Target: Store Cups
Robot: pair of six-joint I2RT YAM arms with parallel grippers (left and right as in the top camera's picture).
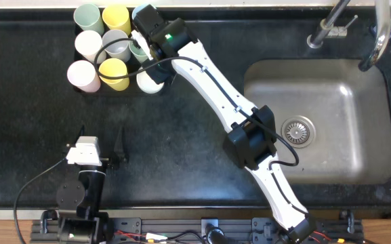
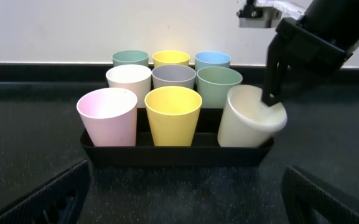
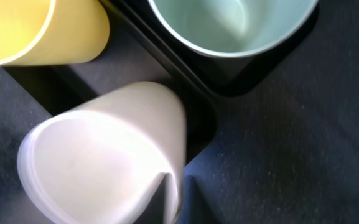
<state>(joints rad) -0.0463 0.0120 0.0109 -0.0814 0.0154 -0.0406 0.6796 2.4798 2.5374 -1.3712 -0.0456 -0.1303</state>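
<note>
A black tray [image 2: 173, 152] near the counter's back left holds several cups, with a pink cup [image 2: 107, 115] and a yellow cup [image 2: 173, 115] in the front row. A cream cup [image 2: 247, 121] leans tilted in the tray's front right slot, its base in the tray and its mouth outward. My right gripper [image 2: 272, 93] is opening to let go of this cream cup [image 3: 104, 162] at its rim, reaching across from the right [image 1: 153, 64]. A pale green cup [image 3: 229, 25] stands just behind it. My left gripper [image 1: 101, 139] is held above the counter in front of the tray, open and empty.
A steel sink [image 1: 358, 88] with a drain takes up the right side, with a faucet [image 1: 331, 27] behind it. The right arm [image 1: 229, 102] crosses the counter diagonally. Dark bare counter lies between the tray and the left gripper.
</note>
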